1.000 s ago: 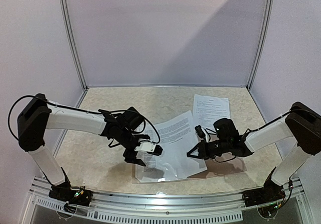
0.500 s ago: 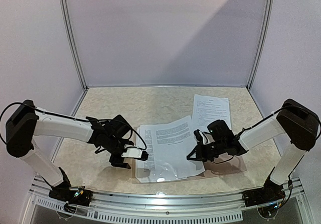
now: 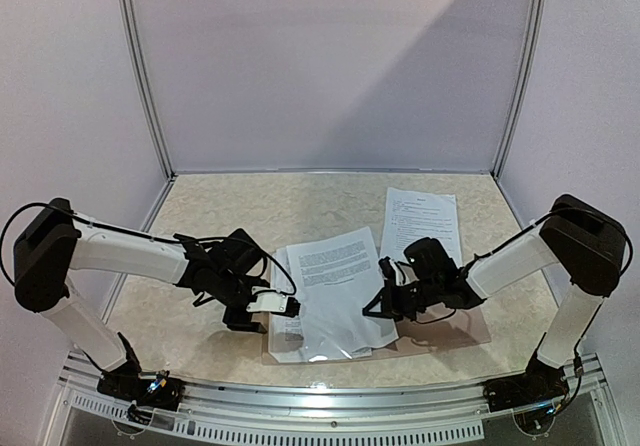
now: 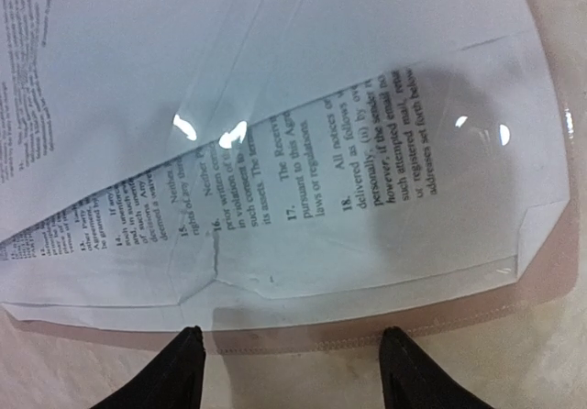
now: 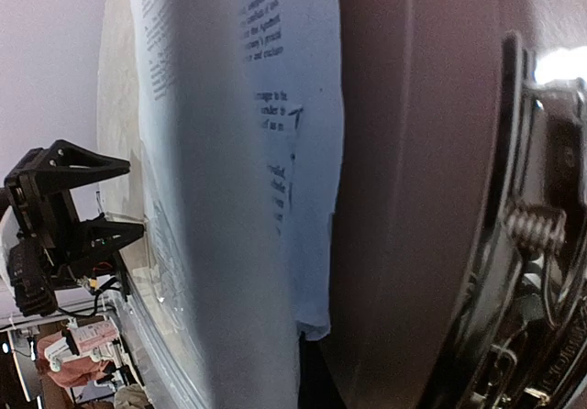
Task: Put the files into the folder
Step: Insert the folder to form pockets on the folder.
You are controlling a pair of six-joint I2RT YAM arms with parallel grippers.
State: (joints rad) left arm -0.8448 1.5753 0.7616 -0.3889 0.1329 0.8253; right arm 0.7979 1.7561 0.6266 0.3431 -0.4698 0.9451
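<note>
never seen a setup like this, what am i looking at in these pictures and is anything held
These are two robot arms bolted to the near edge of a table. The wide picture looks down from above and behind them; the other two come from a camera on each wrist. On the table lies an open brown folder with a clear sleeve covering a printed page; a second sheet lies farther back. The right pincer is shut and appears to pinch the edge of a printed sheet. The left pincer is open, holding nothing, at the sleeve's edge.
</note>
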